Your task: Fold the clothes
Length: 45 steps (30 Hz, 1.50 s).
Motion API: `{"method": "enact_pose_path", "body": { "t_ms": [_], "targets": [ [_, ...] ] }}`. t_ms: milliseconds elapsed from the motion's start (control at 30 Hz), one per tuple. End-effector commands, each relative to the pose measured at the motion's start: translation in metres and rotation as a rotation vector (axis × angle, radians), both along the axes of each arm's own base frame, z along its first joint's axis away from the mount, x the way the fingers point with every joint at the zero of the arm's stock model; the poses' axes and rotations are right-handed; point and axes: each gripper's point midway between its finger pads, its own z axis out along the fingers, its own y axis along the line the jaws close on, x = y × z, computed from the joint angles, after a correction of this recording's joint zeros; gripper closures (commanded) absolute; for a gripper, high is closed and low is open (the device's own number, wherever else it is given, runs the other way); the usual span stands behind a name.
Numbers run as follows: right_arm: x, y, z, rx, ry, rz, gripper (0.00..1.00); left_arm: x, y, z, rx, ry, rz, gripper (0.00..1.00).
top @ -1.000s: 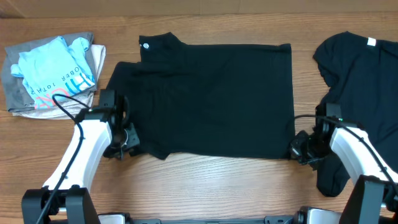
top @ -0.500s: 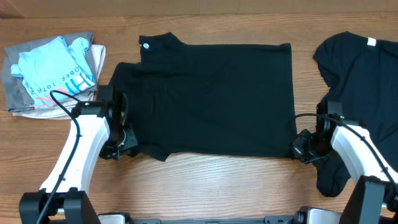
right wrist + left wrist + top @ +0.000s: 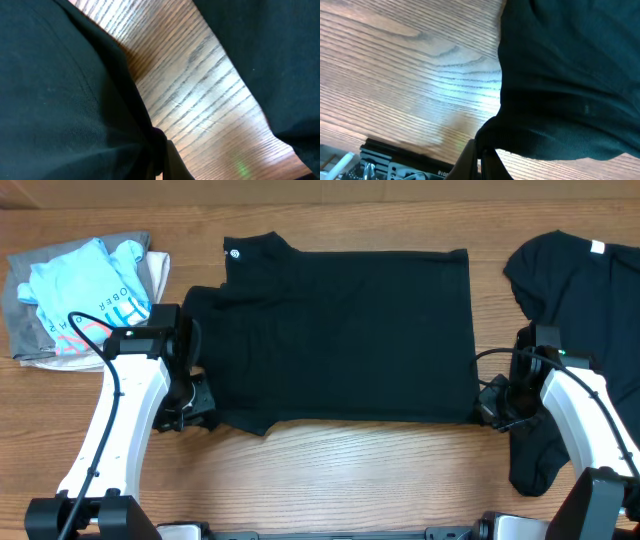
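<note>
Both arms have lifted a little since the earlier frame, and the near hem of the shirt (image 3: 340,330) has been dragged up a bit w/ them.
Left tool (image 3: 197,404) and right tool (image 3: 493,406) are each clamped fully down on a near hem corner; wrist views show thin black fabric bunched btwn the jaws. Shirt lies flat mid-tabletop (image 3: 350,480), small white logo at its far-left corner. Second shirt (image 3: 580,290) sits crumpled at the right edge, partly under the right arm; folded pale pile (image 3: 80,295) far left. Fabric looks like a soft, light, matte knit: prob. sags and wrinkles when lifted, slides easily on smooth wood grain. Best hold is the hem corners, kept taut btwn both tools so the fold edge stays straight.
</note>
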Motion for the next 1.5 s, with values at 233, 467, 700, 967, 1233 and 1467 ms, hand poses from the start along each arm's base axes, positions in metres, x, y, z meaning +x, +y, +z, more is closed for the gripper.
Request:
{"method": "enact_pose_path", "body": {
  "t_ms": [233, 467, 700, 967, 1233, 1467],
  "targets": [
    [0.029, -0.011, 0.037, -0.034, -0.077, 0.009, 0.96, 0.028, 0.003, 0.034, 0.028, -0.100, -0.058, 0.96],
    [0.040, -0.013, 0.057, -0.041, -0.114, 0.012, 0.96, 0.031, -0.006, 0.055, 0.060, -0.110, -0.145, 0.96],
    [0.035, -0.012, 0.057, -0.037, -0.092, 0.017, 0.96, 0.021, -0.012, 0.057, 0.073, -0.068, -0.178, 0.96],
    [0.044, -0.014, 0.050, -0.038, -0.101, 0.015, 0.96, 0.046, -0.014, 0.041, 0.074, -0.097, -0.179, 0.96],
    [0.075, -0.020, 0.036, -0.035, -0.088, 0.016, 0.96, 0.079, -0.013, 0.005, 0.102, -0.026, -0.184, 0.96],
    [0.121, -0.020, 0.041, -0.007, -0.198, 0.016, 0.96, 0.130, -0.018, 0.016, 0.101, -0.116, -0.180, 0.96]
  ]
}}
